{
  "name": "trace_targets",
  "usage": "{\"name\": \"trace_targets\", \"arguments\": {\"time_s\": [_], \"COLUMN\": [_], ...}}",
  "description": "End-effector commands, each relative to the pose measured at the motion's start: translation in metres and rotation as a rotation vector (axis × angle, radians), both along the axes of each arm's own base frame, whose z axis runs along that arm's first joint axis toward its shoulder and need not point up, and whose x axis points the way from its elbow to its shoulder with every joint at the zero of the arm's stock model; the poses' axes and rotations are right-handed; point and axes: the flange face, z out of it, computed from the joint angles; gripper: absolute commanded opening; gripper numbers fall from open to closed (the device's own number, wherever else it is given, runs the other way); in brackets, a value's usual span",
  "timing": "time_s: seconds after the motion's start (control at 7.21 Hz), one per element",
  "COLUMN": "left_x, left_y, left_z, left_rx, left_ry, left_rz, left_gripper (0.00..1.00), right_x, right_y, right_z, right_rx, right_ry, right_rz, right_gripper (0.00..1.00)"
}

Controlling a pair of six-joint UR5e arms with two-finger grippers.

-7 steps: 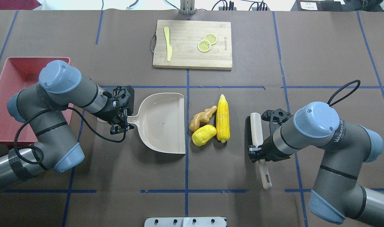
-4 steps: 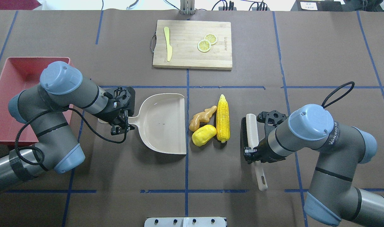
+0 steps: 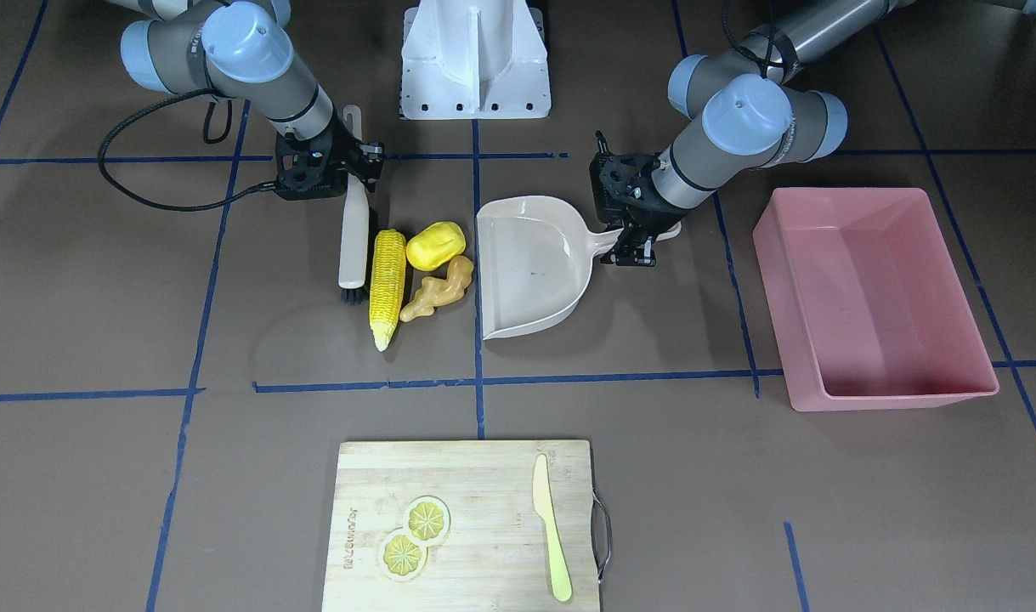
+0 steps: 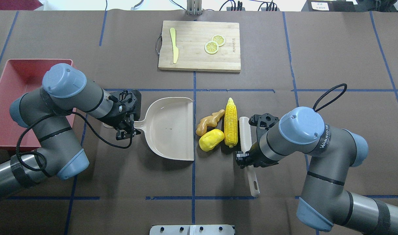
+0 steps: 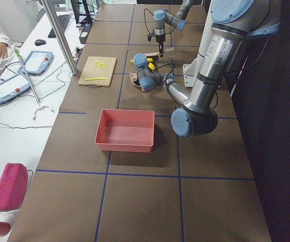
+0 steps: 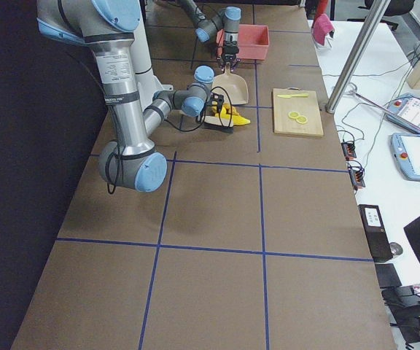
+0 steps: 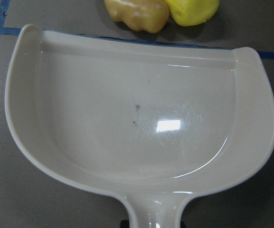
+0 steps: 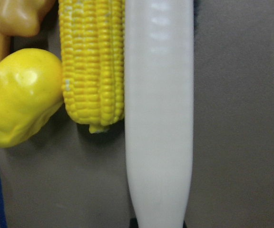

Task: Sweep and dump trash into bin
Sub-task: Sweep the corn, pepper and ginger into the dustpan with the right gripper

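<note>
The corn cob, the yellow lump and the ginger root lie together mid-table, just right of the beige dustpan's open edge. My left gripper is shut on the dustpan's handle. My right gripper is shut on the handle of a white brush. The brush lies alongside the corn, touching it in the right wrist view. The pink bin stands at the far left, partly hidden by my left arm.
A wooden cutting board at the back holds a yellow-green knife and two lemon slices. The robot's white base stands at the near edge. Blue tape lines cross the brown table.
My right arm has slid the brush left, from well clear of the corn to right against it. The dustpan has shifted slightly right. The trash has not moved.
</note>
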Motion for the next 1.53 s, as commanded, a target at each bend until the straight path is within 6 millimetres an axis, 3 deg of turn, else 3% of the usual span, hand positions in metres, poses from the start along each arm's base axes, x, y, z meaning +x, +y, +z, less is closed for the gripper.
{"name": "trace_targets", "arguments": {"time_s": [0.0, 0.97, 1.39], "left_x": [0.0, 0.0, 0.0], "left_y": [0.0, 0.0, 0.0], "left_z": [0.001, 0.001, 0.001], "left_rx": [-0.002, -0.002, -0.001], "left_ry": [-0.001, -0.001, -0.001], "left_rz": [-0.001, -0.001, 0.0], "left_gripper": [0.0, 0.0, 0.0], "right_x": [-0.016, -0.047, -0.075], "right_y": [-0.003, 0.007, 0.008], "right_z": [-0.01, -0.054, -0.073], "right_rx": [0.01, 0.091, 0.128], "right_ry": [-0.005, -0.047, -0.052], "right_rz": [0.006, 0.029, 0.045], "right_gripper": [0.0, 0.0, 0.0]}}
